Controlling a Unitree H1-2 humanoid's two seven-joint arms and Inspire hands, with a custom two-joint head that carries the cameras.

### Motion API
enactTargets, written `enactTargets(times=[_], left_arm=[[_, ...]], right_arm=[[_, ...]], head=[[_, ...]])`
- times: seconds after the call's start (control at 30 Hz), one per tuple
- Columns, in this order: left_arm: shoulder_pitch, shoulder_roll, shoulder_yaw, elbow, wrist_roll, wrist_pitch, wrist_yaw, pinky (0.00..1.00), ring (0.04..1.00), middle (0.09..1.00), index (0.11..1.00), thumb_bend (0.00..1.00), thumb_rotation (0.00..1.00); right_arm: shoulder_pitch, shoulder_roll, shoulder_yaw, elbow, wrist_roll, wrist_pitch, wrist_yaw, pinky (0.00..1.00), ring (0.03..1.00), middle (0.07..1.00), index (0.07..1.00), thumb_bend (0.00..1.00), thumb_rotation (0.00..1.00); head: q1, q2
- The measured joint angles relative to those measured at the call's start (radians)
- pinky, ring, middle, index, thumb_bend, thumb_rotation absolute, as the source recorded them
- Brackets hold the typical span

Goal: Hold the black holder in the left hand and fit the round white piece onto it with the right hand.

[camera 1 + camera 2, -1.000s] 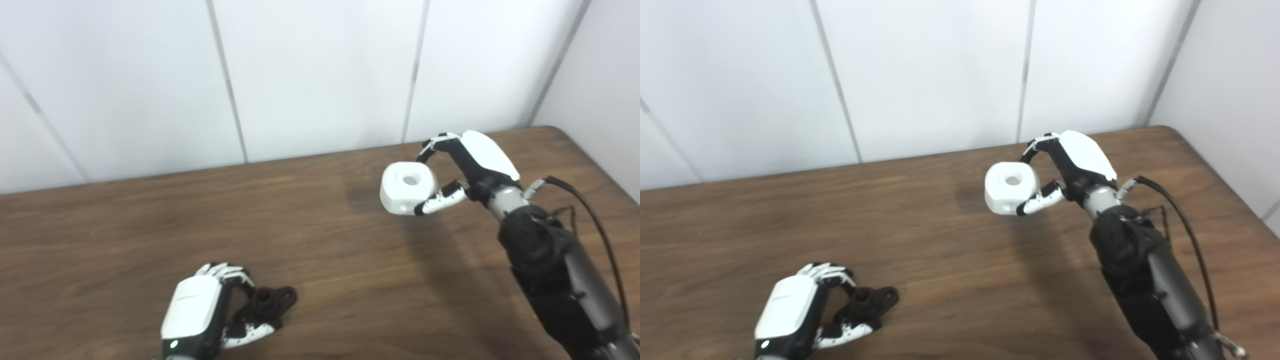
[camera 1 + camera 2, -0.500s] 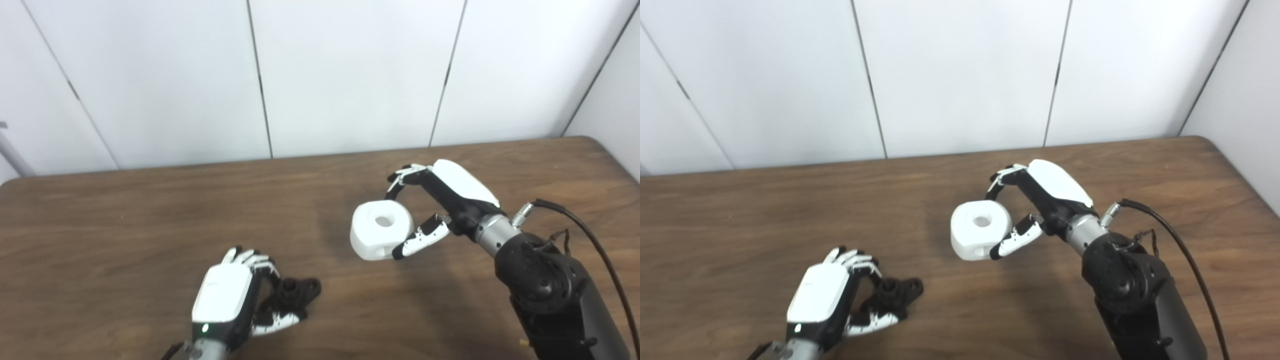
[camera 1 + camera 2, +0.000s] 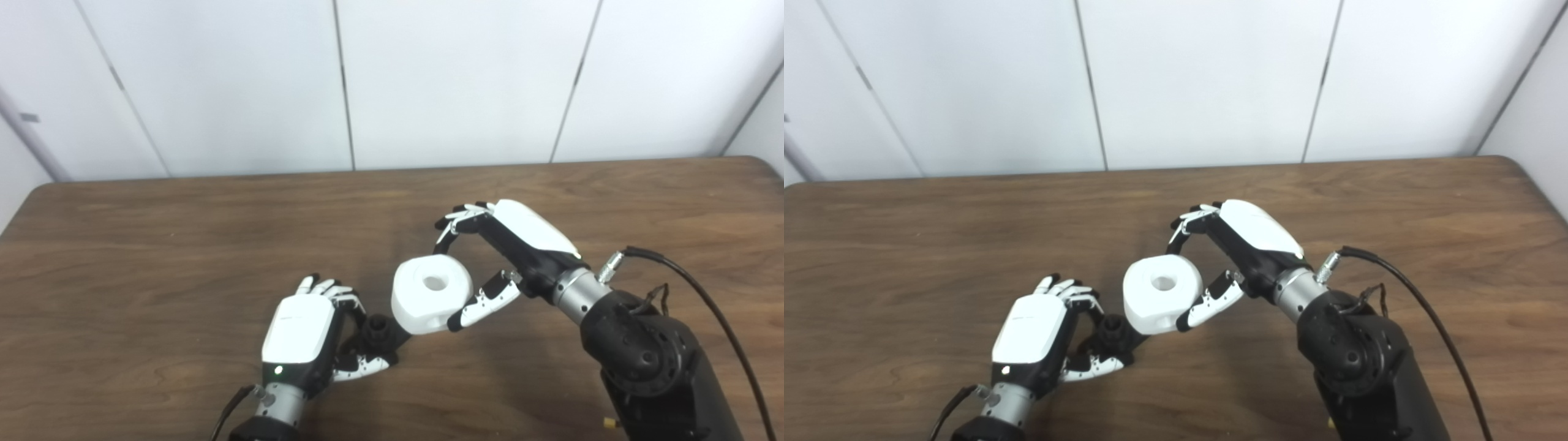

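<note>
My left hand is shut on the black holder, which sits low over the brown table with its round post pointing up. My right hand is shut on the round white piece, a thick white ring with a hole in its top, held between fingers and thumb. The white piece hangs just right of and slightly above the holder and overlaps its right side, which is hidden. Both also show in the right eye view: the holder and the white piece.
A black cable runs from my right wrist off the bottom edge. White wall panels stand behind the table's far edge. The table's right end lies close to a side wall.
The camera has swung left, shifting the whole picture. My right hand has carried the white piece left and down until it overlaps the holder. My left hand keeps its hold on the holder.
</note>
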Motion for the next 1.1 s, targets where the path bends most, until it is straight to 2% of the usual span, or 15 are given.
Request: enactTargets(times=[0.7, 1.1], left_arm=[[-0.023, -0.021, -0.029, 0.002, 0.018, 0.056, -0.04, 0.96, 0.866, 0.781, 0.486, 0.52, 0.05], [-0.018, -0.061, 0.015, 0.006, -0.099, 0.073, -0.042, 0.92, 0.851, 0.771, 0.485, 0.52, 0.05]], right_arm=[[-0.041, 0.032, 0.023, 0.039, 0.01, -0.004, -0.002, 1.0, 0.932, 0.816, 0.481, 0.53, 0.14], [-0.041, 0.004, 0.023, 0.069, 0.027, -0.015, -0.039, 1.0, 0.93, 0.813, 0.481, 0.53, 0.14]], head=[[0.038, -0.002], [0.058, 0.0]])
